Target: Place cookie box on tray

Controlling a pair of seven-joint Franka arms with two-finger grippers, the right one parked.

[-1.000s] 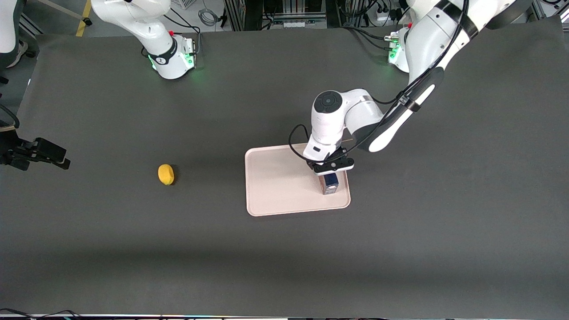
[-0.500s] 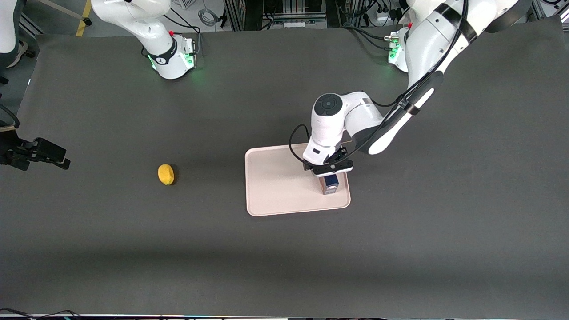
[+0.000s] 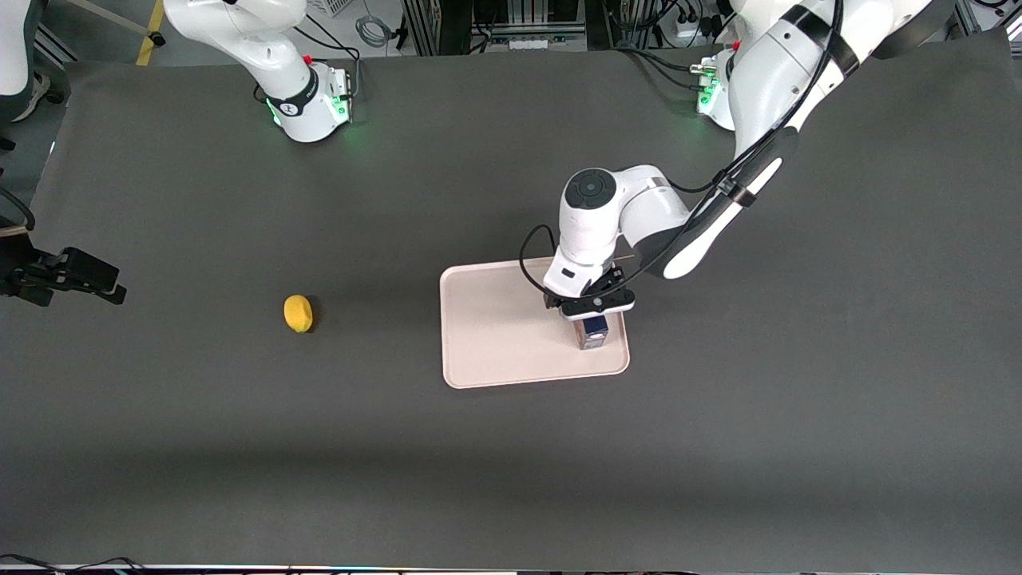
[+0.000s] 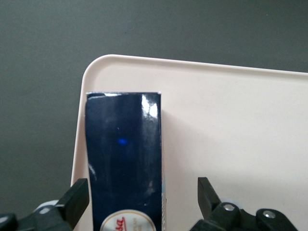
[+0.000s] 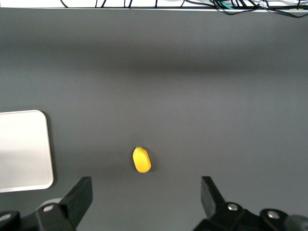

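Observation:
The dark navy cookie box [image 3: 593, 334] lies on the pale pink tray [image 3: 503, 335], close to the tray's corner nearest the front camera at the working arm's end. In the left wrist view the cookie box [image 4: 124, 163] rests along the rim of the tray [image 4: 231, 125], with its round white mark showing. My left gripper [image 3: 592, 316] hovers right over the box and is open. The box sits between the gripper's [image 4: 143, 192] black fingertips [image 4: 79, 192], close to one of them, with a wide gap to the other.
A small yellow rounded object [image 3: 298, 312] lies on the dark table toward the parked arm's end, well apart from the tray. It also shows in the right wrist view as the yellow object [image 5: 141, 160] near the middle of the picture.
The left wrist has shifted only slightly over the box. The cookie box stays where it was on the tray.

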